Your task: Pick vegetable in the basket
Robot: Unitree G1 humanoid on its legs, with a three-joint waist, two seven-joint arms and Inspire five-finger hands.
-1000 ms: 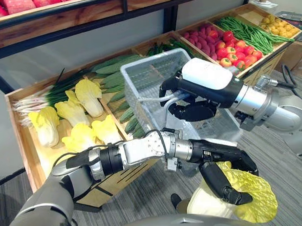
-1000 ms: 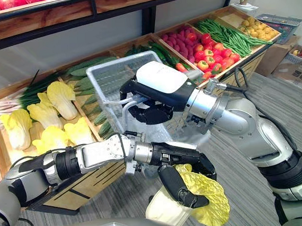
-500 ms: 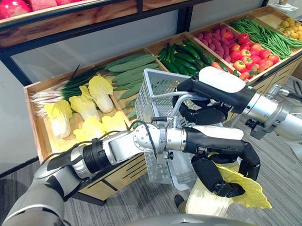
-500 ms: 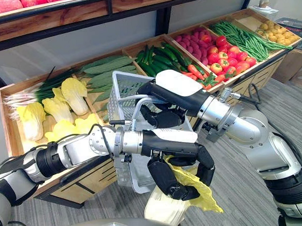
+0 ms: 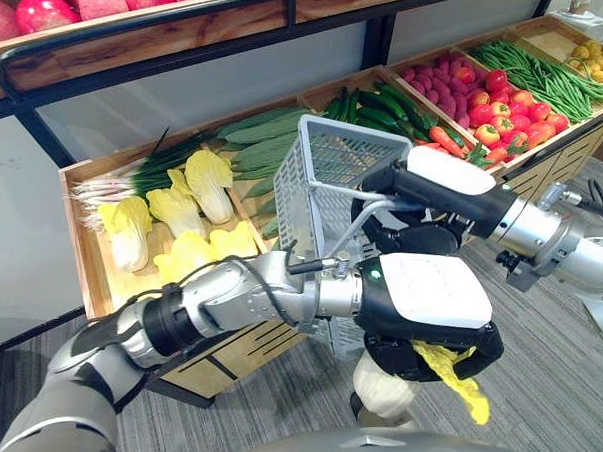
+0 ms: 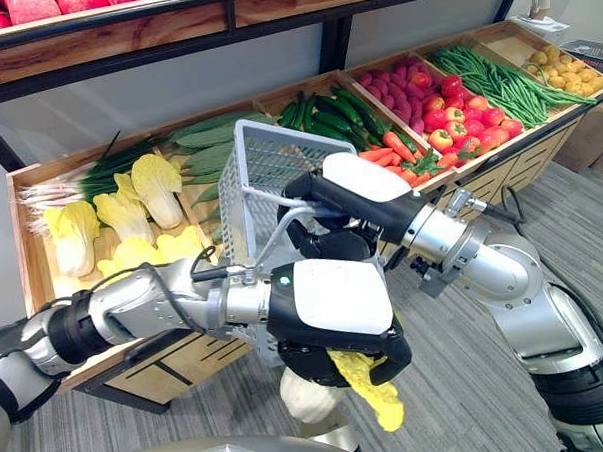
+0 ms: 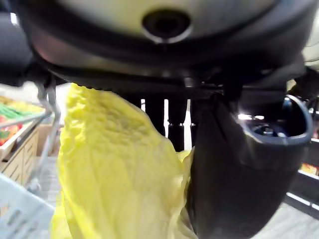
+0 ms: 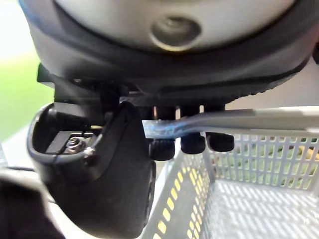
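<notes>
We note the left hand [image 5: 425, 311] has rolled back-up since a second ago. Its fingers [image 7: 177, 124] stay clenched round the cabbage [image 5: 450, 372], which hangs beneath them, still outside the basket [image 5: 319, 170]. The right hand [image 5: 430, 180] sits just above, fingers hooked on the handle [image 8: 239, 119]. We judge the cabbage must next go over the rim.

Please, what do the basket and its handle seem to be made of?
The basket looks like pale grey matt plastic: its walls are a regular moulded grid. Its handle looks like a smooth, matt plastic rod, though coated metal is possible.
</notes>
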